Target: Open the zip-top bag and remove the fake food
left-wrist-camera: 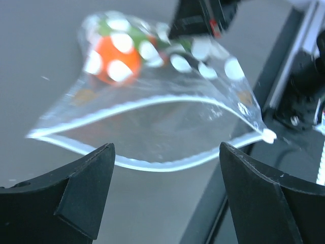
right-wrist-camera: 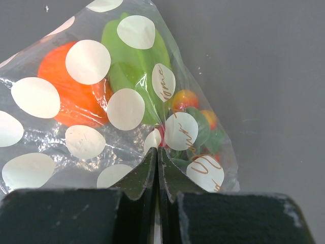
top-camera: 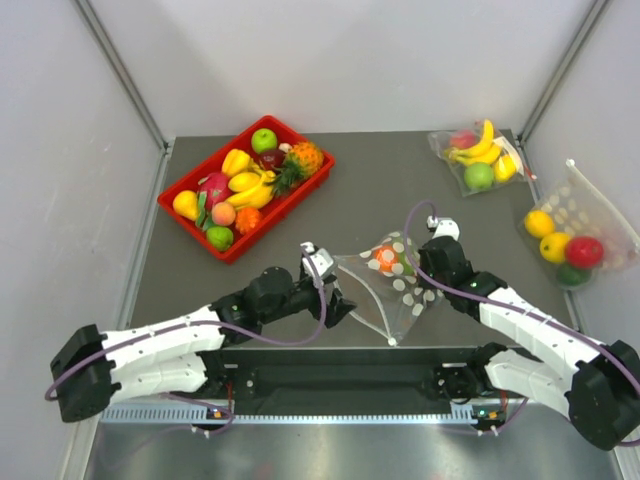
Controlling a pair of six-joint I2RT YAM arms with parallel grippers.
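Observation:
The zip-top bag [top-camera: 398, 288] lies mid-table between both arms, clear with pale round dots. In the left wrist view its mouth gapes toward me, the white zip strip [left-wrist-camera: 147, 165] curving in two lips. The fake food sits at the bag's closed end: an orange fruit [left-wrist-camera: 115, 58] [right-wrist-camera: 71, 94], a green one [right-wrist-camera: 133, 56] and a small pinkish-yellow one [right-wrist-camera: 185, 98]. My left gripper [left-wrist-camera: 165, 170] [top-camera: 336, 301] is open just short of the lower lip, with nothing between its fingers. My right gripper [right-wrist-camera: 158, 152] [top-camera: 425, 265] is shut on the bag's film beside the fruits.
A red tray [top-camera: 292, 205] full of mixed fruit stands at the back left. A clear bag of bananas and a green apple [top-camera: 478, 157] lies at the back right. A bigger dotted bag of fruit [top-camera: 572, 232] lies at the right edge. The arms' base rail [top-camera: 340, 380] runs along the near edge.

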